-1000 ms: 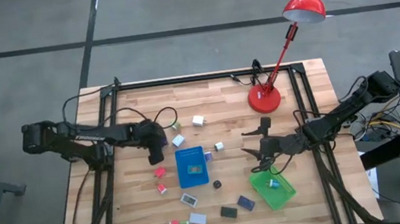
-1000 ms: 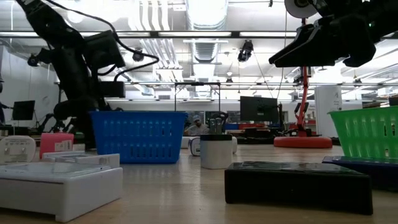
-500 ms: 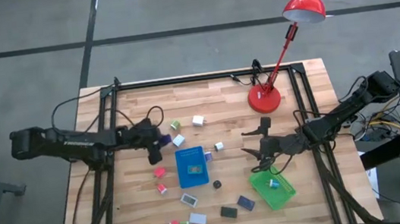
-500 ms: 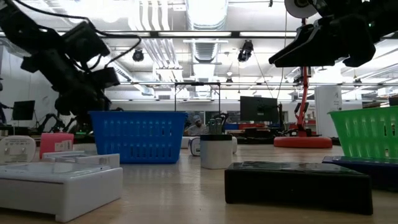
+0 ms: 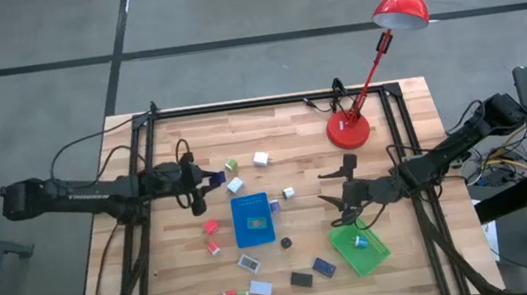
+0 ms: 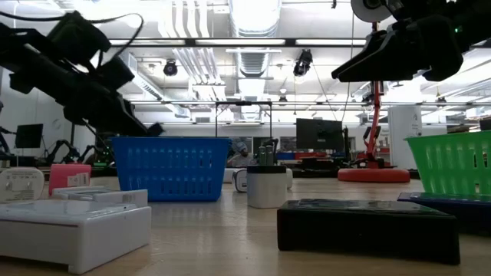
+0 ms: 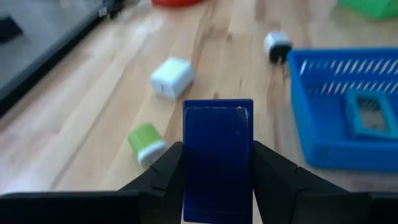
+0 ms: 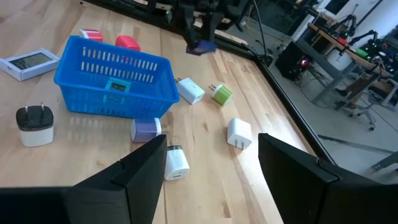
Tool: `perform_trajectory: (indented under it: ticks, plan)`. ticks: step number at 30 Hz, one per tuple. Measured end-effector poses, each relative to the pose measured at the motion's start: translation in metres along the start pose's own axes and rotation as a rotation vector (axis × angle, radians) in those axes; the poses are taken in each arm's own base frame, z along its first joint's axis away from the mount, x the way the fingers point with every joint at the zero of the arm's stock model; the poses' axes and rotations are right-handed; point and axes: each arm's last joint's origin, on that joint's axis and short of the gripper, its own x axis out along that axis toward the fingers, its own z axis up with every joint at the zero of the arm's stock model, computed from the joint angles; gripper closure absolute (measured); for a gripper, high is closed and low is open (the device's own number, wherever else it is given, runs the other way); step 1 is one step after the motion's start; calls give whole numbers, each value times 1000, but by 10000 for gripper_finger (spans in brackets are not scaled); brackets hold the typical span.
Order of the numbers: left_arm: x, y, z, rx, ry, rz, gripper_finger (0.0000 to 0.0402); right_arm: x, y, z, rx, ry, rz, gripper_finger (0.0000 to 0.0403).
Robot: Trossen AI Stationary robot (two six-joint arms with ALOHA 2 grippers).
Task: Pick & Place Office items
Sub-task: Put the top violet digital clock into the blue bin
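1. While my left claw (image 7: 217, 186) hangs above the table's nine o'clock side, its fingers stand narrowly parted and clamp a navy block (image 7: 218, 158) by its two long sides.
2. From above, that navy block (image 5: 212, 181) sits at the claw's tip, lifted off the wood, at about eleven o'clock from the blue tray (image 5: 252, 219).
3. Below it on the table lie a white charger (image 7: 171, 77) and a green-and-white plug (image 7: 146, 142), untouched.
4. My right claw (image 5: 332, 186) hovers at about twelve o'clock from the green tray (image 5: 360, 248), fingers about half spread, gripping nothing.
5. Other office items lie scattered around the blue tray, several at its six o'clock.
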Motion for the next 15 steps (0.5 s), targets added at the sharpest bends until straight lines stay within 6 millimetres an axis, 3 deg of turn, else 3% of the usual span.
perform_trajectory:
  ticks: [15]
  plan:
    - [-16,-3,10,29,-387,-113,263,0,0,-4,19,10,2,156]
